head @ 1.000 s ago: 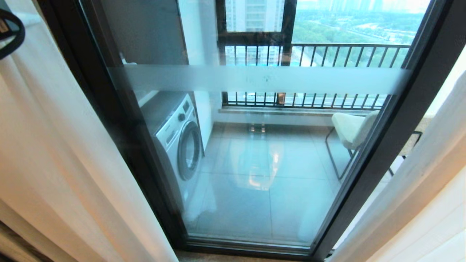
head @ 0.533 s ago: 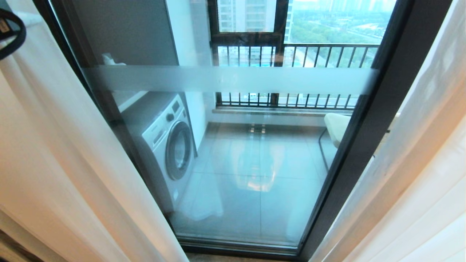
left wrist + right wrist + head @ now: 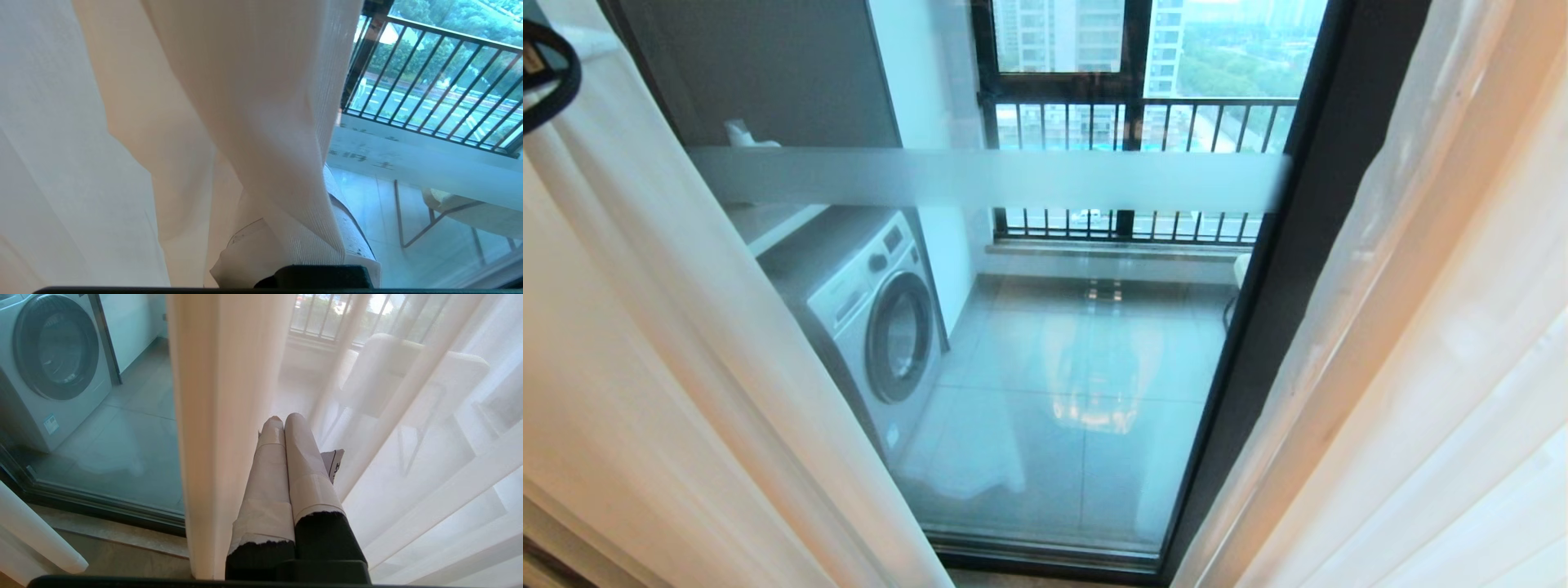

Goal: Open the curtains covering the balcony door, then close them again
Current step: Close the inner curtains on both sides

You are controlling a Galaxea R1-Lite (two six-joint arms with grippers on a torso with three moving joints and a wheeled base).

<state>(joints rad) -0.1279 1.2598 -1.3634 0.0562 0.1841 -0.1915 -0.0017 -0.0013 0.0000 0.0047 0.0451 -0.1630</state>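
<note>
White sheer fabric fills the nearest part of your view: the curtains (image 3: 645, 351) hang in long folds on both sides, parted so the middle stands uncovered. Your left hand (image 3: 302, 245) sits wrapped in one of those folds, its taped fingers (image 3: 351, 228) pressed together with the cloth draped over and around them; you cannot tell whether any fabric is pinched between them. Your right hand (image 3: 286, 428) hangs low beside the inner edge of the right-side curtain, its two taped fingers (image 3: 269, 465) shut flat against each other with nothing between them, sheer cloth just beside them. Past the fabric you face the balcony door (image 3: 1258, 327), a glass panel in a dark frame with a frosted band (image 3: 988, 180) running across it. Through the glass you see a washing machine (image 3: 874, 327) on the left of the tiled balcony floor (image 3: 1078, 392), a pale chair (image 3: 408, 371) on the right, then the black-barred railing (image 3: 1143, 122) and buildings and trees far beyond.
</note>
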